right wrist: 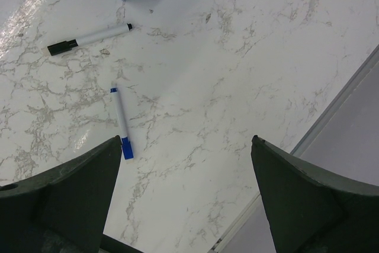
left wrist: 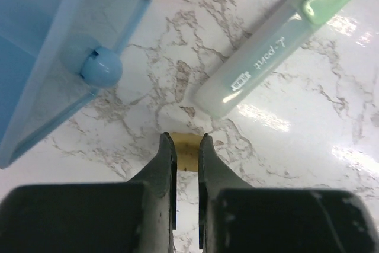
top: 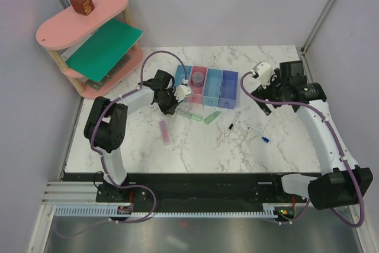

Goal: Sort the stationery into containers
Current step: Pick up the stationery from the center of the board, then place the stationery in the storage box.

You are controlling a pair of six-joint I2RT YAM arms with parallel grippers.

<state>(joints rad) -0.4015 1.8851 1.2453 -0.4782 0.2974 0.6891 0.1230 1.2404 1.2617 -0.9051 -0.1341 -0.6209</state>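
Left wrist view: left pincer clamps tiny yellow piece just beside light blue bin. It is best lifted straight up, clearing its wall; right pincer gapes apart.

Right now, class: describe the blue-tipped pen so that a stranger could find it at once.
Start at the marble table and find the row of four bins. On the bare marble in front of their right end lie two thin white pens. Yours is the blue-tipped pen, farther right; the other pen has a black cap.
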